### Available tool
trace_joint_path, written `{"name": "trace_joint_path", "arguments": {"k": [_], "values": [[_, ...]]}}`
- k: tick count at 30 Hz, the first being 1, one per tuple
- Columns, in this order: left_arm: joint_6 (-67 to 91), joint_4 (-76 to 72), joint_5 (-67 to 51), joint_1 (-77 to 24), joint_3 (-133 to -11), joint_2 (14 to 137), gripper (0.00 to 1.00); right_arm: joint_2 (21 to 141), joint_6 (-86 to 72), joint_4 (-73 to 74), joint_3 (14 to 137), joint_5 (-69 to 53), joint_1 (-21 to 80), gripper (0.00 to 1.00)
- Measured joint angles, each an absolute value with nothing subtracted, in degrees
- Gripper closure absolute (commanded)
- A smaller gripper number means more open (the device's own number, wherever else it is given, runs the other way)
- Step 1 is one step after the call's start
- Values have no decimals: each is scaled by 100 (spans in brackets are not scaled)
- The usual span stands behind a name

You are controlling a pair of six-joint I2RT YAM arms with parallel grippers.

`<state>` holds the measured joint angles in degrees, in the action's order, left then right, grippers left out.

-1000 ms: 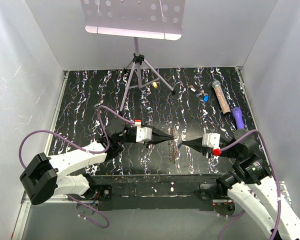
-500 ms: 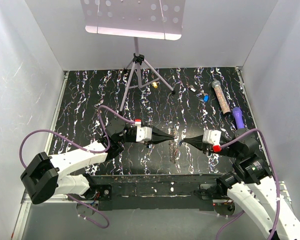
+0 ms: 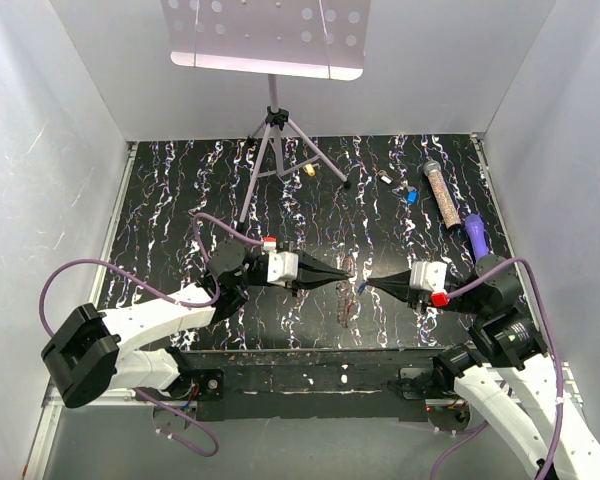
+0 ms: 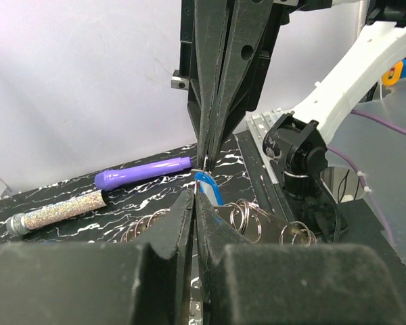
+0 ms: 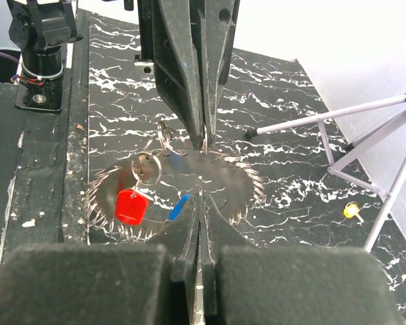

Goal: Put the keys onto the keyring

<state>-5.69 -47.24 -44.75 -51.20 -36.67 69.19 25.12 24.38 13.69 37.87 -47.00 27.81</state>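
My left gripper (image 3: pixel 351 272) and right gripper (image 3: pixel 366 282) meet tip to tip over the table's near middle, both shut. A blue key (image 5: pixel 179 206) (image 4: pixel 208 186) sticks out from the right gripper's (image 5: pixel 200 203) tips. The jagged grey keyring (image 5: pixel 252 184) hangs upright in the air at the left gripper's tips, its wire loops (image 4: pixel 252 220) showing beyond the left gripper (image 4: pixel 194 203). A red key (image 5: pixel 130 206) hangs from a small ring (image 5: pixel 147 166) below the left gripper's tips; whether those tips pinch that ring is unclear. A yellow key (image 3: pixel 310 170) and another blue key (image 3: pixel 411 197) lie at the back.
A tripod stand (image 3: pixel 273 150) carrying a perforated tray (image 3: pixel 265 35) stands at the back. A glittery tube (image 3: pixel 442 195) and a purple pen (image 3: pixel 477 235) lie at the right. White walls close in the black marbled table (image 3: pixel 180 200) on three sides.
The right gripper has barely moved, with the blue key still near the left gripper's tip. The left gripper has barely shifted.
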Motion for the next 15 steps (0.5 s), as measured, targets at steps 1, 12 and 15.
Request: {"name": "trace_joint_path", "arguments": {"k": [1,12,15], "values": [[-508,-4821,-4473,-5120,-3638,6928,100,2512,2456,1380,3815,-4711,2783,99],[-226,-5406,-4370,-5120,-3518,6958,100,2515,2550,1380,3883,-4657,3037,99],[-148,-5507,-4318,-5120,-3505,6958,100,2536,2521,1308,3887,-4630,3087,99]]}}
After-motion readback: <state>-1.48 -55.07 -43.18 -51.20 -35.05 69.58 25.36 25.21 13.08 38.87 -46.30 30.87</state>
